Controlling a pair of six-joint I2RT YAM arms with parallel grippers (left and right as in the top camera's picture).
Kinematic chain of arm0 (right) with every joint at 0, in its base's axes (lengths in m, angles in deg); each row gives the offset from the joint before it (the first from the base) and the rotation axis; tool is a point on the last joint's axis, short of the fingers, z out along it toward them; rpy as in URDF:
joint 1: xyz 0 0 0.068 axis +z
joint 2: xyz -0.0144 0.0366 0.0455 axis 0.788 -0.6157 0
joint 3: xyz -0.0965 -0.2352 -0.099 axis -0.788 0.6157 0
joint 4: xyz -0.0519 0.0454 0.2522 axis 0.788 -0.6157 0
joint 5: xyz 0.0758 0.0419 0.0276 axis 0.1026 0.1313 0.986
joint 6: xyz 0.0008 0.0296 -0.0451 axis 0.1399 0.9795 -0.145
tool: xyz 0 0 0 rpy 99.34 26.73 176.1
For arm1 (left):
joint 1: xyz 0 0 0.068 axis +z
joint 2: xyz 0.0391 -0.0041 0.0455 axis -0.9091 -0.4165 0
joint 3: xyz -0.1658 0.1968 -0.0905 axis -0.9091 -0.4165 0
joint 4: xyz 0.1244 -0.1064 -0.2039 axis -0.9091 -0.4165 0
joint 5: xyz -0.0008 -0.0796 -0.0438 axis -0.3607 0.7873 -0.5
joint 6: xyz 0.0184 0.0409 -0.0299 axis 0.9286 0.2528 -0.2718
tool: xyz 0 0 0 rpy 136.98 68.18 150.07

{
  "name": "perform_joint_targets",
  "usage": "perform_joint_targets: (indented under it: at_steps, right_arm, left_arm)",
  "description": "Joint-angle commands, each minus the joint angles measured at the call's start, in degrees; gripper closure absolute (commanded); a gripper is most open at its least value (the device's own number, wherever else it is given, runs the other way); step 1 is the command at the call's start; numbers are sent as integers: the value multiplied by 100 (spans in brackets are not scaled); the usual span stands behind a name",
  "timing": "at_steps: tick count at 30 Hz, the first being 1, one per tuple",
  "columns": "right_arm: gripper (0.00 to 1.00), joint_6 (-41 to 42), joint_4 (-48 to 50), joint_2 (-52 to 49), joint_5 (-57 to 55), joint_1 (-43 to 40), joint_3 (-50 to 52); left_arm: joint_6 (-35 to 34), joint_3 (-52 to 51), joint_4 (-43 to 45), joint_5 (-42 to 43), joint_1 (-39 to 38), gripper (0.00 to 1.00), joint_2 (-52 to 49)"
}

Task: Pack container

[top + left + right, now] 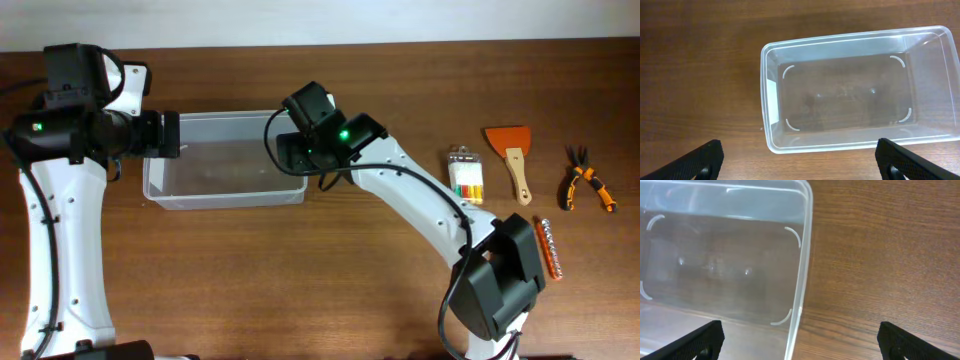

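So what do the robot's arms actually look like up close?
Both the left arm and right arm have smooth white shells joined by boxy black joint housings, each showing a small green light. Thin black cables run along them. The fingers are black with a finely dotted, grippy-looking texture.

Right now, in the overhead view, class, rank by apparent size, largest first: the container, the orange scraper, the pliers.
1. The container, by far the largest.
2. The orange scraper and the pliers look nearly alike, so I will not rank them.
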Motion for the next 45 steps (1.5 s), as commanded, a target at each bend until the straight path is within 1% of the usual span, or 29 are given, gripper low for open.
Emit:
perform_joint_targets:
  at_steps: [1,8,12,20,23,41,45]
  right_arm:
    - [1,214,33,-98,-323,-22,-160]
    - [1,186,-538,-662,-413,-31,-673]
    - [1,44,-682,-911,-407,-87,-938]
    - [1,11,-761,-1165,-404,-140,-951]
    - [1,-251,-809,-1266,-409,-140,-951]
    - [1,-238,-822,-1325,-409,-142,-951]
    - [1,164,-802,-1327,-409,-146,-949]
  left_arm:
    - [-37,101,-103,83,15,1,-61]
    - [-37,98,-284,83,15,1,-61]
    - [-37,98,-350,83,15,1,-61]
    - [-37,98,-380,85,15,1,-61]
    - [-37,98,-361,85,15,1,-61]
    - [-35,98,-396,81,15,1,-61]
    - [-35,98,-396,81,15,1,-61]
